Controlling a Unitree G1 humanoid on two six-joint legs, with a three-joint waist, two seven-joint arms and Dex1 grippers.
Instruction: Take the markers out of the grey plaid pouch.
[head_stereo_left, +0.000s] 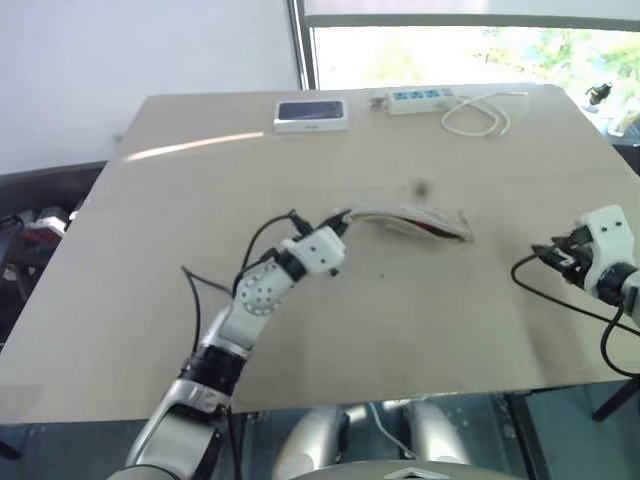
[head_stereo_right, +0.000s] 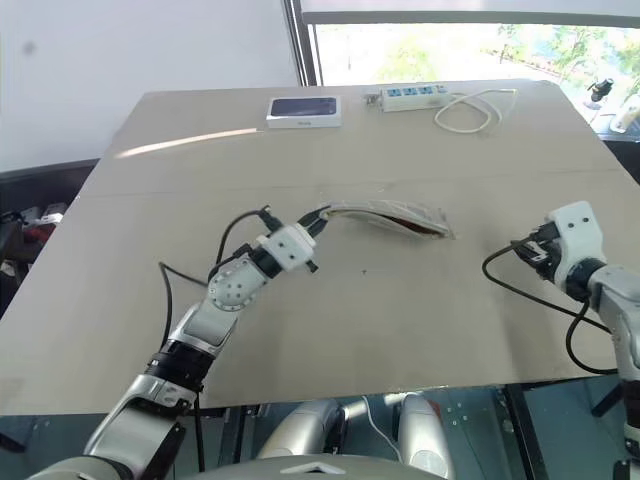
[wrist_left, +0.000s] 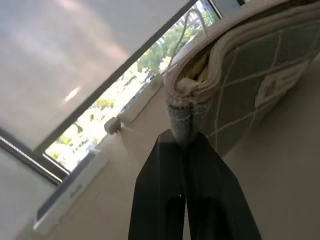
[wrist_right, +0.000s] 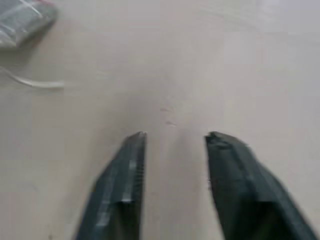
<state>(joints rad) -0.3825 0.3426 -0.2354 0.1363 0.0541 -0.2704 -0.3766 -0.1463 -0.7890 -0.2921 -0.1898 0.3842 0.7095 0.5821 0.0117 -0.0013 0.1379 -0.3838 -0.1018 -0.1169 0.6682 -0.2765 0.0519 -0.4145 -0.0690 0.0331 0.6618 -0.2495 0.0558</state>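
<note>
Beige bench (head_stereo_left: 150, 330) under a bright window, power strip (head_stereo_left: 415, 98) and white box (head_stereo_left: 312, 115) at twelve o'clock. Grey plaid pouch (head_stereo_left: 415, 222) at centre, lifted by one end, likely so contents can slide out. Left end effector (wrist_left: 186, 145) pinched shut on that end. Right end effector (wrist_right: 172, 142) at three o'clock, parted, empty. Markers hidden; possibly a yellowish tip inside the mouth.

A pale wood counter (head_stereo_left: 150, 300) stands before a white wall (head_stereo_left: 120, 50) at far left and a sunlit window (head_stereo_left: 470, 55) at far right.
</note>
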